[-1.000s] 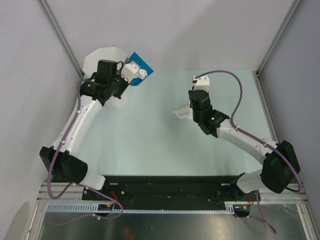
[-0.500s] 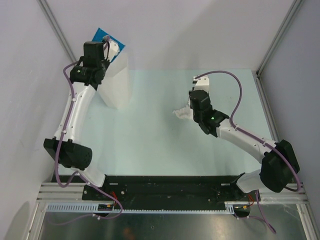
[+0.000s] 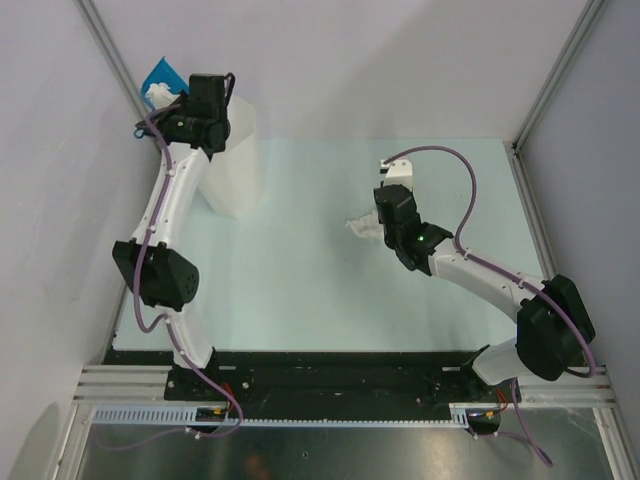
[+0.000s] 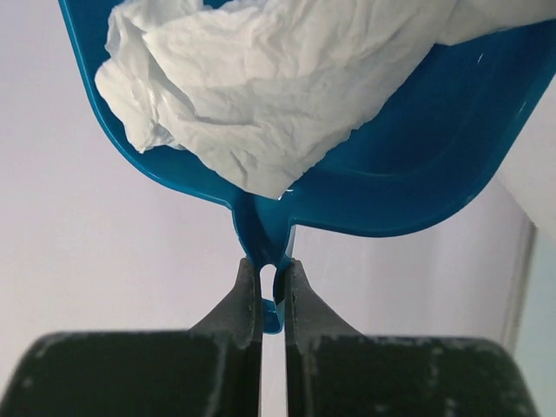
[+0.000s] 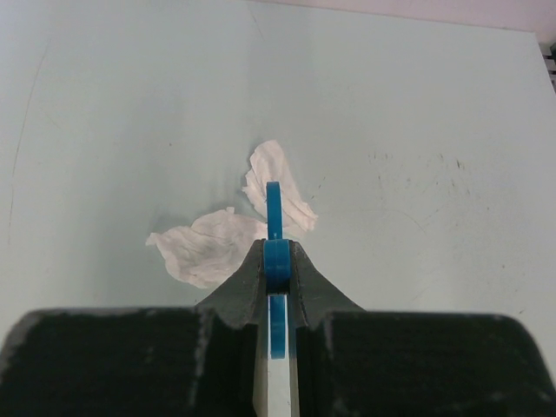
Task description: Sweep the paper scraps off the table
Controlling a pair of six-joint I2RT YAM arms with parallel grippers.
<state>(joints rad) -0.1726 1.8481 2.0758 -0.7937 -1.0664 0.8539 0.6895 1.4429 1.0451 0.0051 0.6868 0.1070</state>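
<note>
The left gripper [image 4: 271,271] was clamped tight on the handle of the blue dustpan [image 4: 417,174]. It held the pan high beside the far-left corner post [image 3: 110,50], close to the grey wall [image 3: 60,200] and left of the white bin [image 3: 238,165], with a crumpled paper wad [image 4: 252,78] lying in the pan. The right gripper [image 5: 275,261] was closed on a thin blue tool [image 5: 274,204] seen edge-on, poised over two paper scraps [image 5: 208,245] that lay near the middle of the table [image 5: 417,113], well apart from its metal-framed edges, with bare surface all round them.
</note>
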